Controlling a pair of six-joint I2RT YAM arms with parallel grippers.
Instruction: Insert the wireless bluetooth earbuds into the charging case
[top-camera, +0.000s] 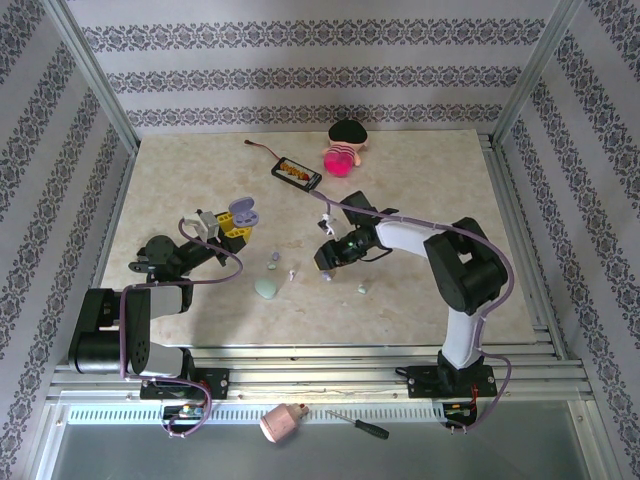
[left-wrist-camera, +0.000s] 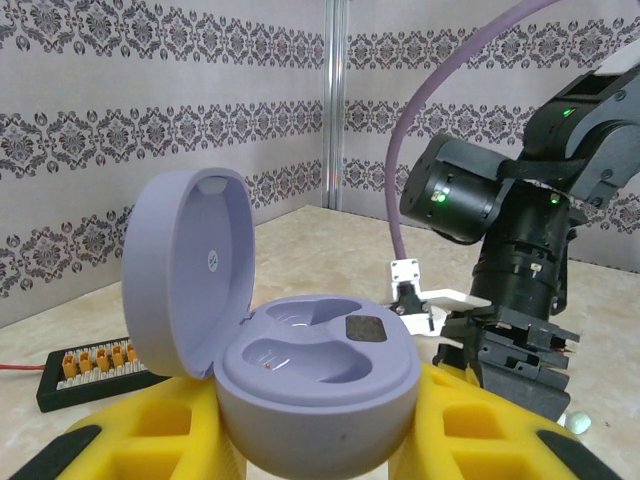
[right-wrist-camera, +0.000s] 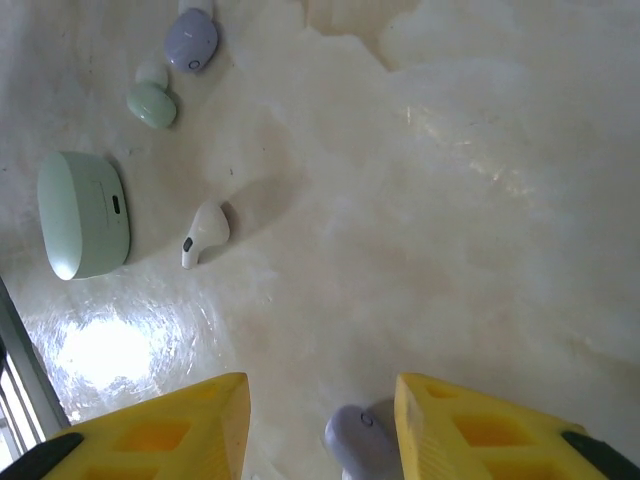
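Over toward the left edge of the table, the left gripper (top-camera: 232, 228) is clamped on the base of the lavender charging case (left-wrist-camera: 315, 370), with its yellow fingers (left-wrist-camera: 130, 440) pressed against both sides. Lid's flipped up and both wells look empty.

Around mid-table the right gripper (right-wrist-camera: 320, 395) points down at the surface with its jaws partly open, gripping nothing. A lavender earbud (right-wrist-camera: 355, 440) lies on the table in the gap, closer to one finger, but I can't tell if it's touching.

Rest of the buds are loose between the two arms, toward the front edge. There's a white earbud (right-wrist-camera: 205, 233) just beside the closed mint case (right-wrist-camera: 85, 213), then a mint earbud (right-wrist-camera: 152, 104) and a second lavender earbud (right-wrist-camera: 190, 40) close together a bit further on. A black board of orange connectors (top-camera: 297, 172) sits toward the back edge.
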